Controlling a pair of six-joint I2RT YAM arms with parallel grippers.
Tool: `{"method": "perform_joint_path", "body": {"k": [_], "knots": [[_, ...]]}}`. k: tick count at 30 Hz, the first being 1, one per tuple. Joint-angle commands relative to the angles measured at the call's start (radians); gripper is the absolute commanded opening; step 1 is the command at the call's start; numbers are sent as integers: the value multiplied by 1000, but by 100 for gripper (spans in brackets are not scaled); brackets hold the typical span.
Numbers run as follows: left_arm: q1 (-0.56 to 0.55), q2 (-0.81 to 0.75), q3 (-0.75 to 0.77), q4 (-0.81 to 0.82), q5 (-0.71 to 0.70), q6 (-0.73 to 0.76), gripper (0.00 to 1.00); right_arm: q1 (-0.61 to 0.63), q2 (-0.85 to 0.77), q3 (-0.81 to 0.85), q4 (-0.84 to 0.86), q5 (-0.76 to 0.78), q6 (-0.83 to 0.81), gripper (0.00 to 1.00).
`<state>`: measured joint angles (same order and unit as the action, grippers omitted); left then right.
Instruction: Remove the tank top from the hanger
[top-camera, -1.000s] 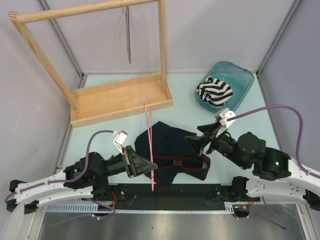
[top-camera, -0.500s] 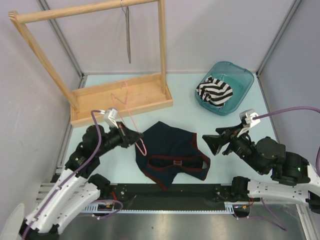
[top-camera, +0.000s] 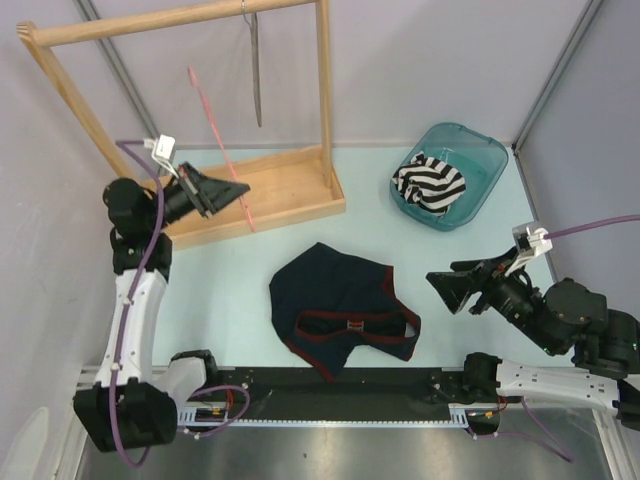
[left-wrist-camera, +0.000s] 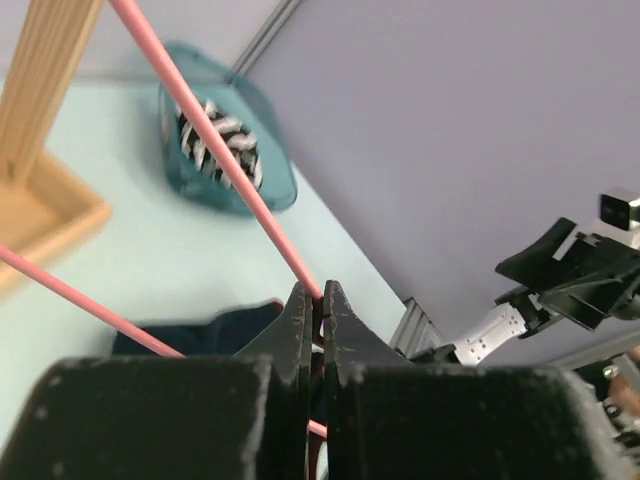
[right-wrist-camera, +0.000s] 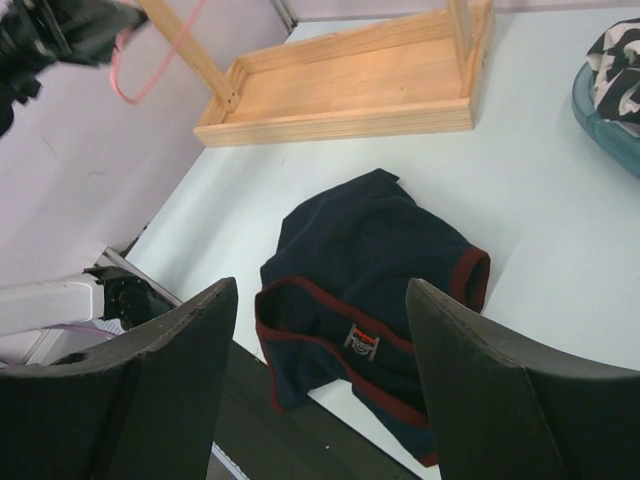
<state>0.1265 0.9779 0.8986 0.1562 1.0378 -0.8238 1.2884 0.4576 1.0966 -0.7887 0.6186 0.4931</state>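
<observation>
Hanger (top-camera: 207, 112) lifted rackward — tank top (top-camera: 340, 300) flat on table (top-camera: 470, 250).

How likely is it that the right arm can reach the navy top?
Probably yes: its open, empty fingers are high above the table, off to the right of the navy top, with nothing between them.

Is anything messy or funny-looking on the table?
A little. The navy tank top lies crumpled on the table instead of hanging, and the pink hanger is bare, tilted in the air, pinched in the left hand beside the wooden rack. Nothing looks spilled or broken.
</observation>
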Motion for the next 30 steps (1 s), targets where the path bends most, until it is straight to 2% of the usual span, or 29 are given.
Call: {"method": "perform_joint_path", "body": {"k": [1,6,11,16,23,27,29,30], "knots": [[24,118,187,258,117,-122,0,2,15,63,-41,35,-25,73],[33,261,359,385,117,-270,0,2,13,85,-72,43,-22,73],[35,418,554,356,134,-359,0,-9,-8,91,-89,17,33,72],[38,536,661,369,114,-428,0,-49,-20,69,-98,-37,64,71],[38,619,688,368,93,-489,0,-89,7,8,-81,-72,62,72],[38,584,646,306,87,-428,0,-87,55,-50,-47,-86,55,74],[38,568,643,215,80,-361,11,-87,96,-86,0,-98,38,75],[39,561,629,195,79,-342,30,-86,114,-95,15,-117,30,76]]}}
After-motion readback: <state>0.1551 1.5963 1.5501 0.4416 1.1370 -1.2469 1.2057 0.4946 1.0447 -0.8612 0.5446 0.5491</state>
